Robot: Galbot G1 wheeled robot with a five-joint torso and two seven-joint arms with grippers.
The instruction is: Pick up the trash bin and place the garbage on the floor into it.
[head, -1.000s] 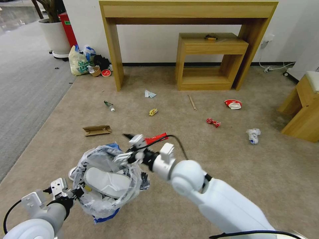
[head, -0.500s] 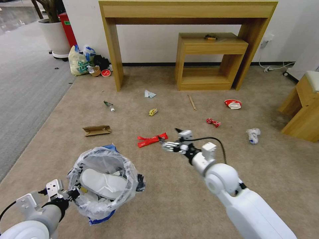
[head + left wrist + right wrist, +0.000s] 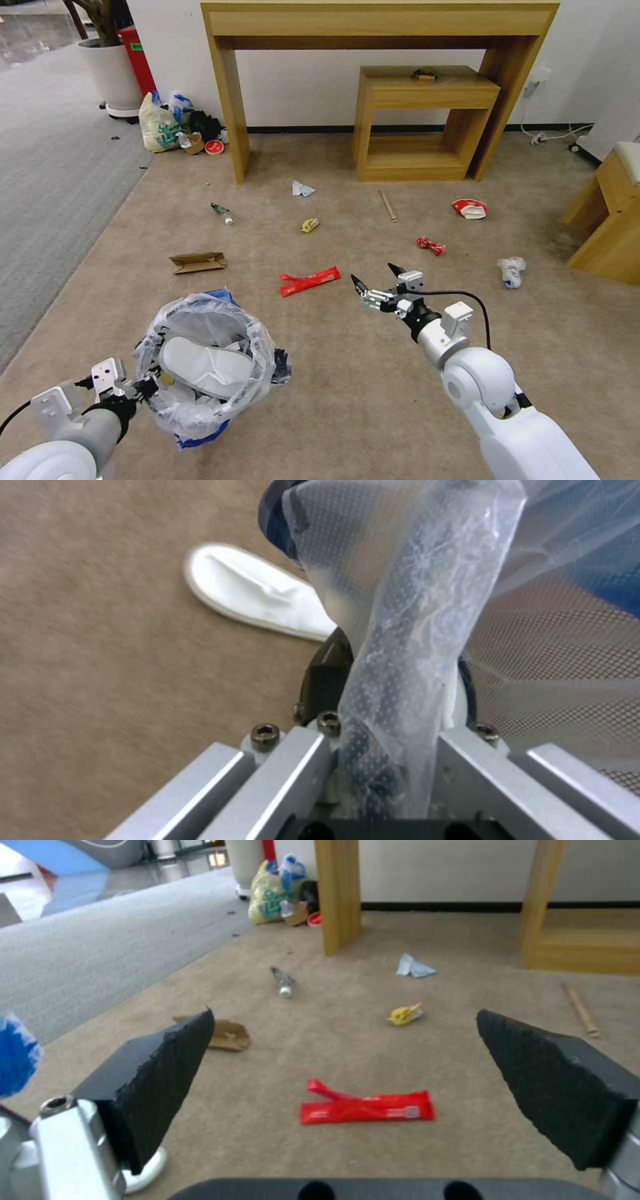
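Observation:
The trash bin (image 3: 200, 407), lined with a crinkly clear bag, hangs low at the front left with a white slipper (image 3: 207, 357) inside. My left gripper (image 3: 145, 387) is shut on its rim; the bag (image 3: 413, 630) runs between the fingers, and another white slipper (image 3: 257, 602) lies on the floor below. My right gripper (image 3: 373, 275) hovers open over the carpet, just right of a long red wrapper (image 3: 309, 281) (image 3: 367, 1107). Other garbage on the floor: brown cardboard (image 3: 197, 262), a small bottle (image 3: 221, 213), a yellow wrapper (image 3: 309, 225), tissue (image 3: 301, 189), a wooden stick (image 3: 387, 206), a red wrapper (image 3: 431, 245), a red-white cup (image 3: 470, 209) and a crumpled cup (image 3: 511, 271).
A tall wooden console (image 3: 227, 100) and a small wooden shelf unit (image 3: 427, 93) stand against the far wall. A yellowish bag (image 3: 159, 123) sits by a white planter (image 3: 110, 70). A wooden bench (image 3: 610, 220) is at the right, grey ribbed carpet (image 3: 47, 173) at the left.
My right arm has swung from over the bin's rim to the right and forward, and now hovers beside the long red wrapper. The bin has shifted slightly.

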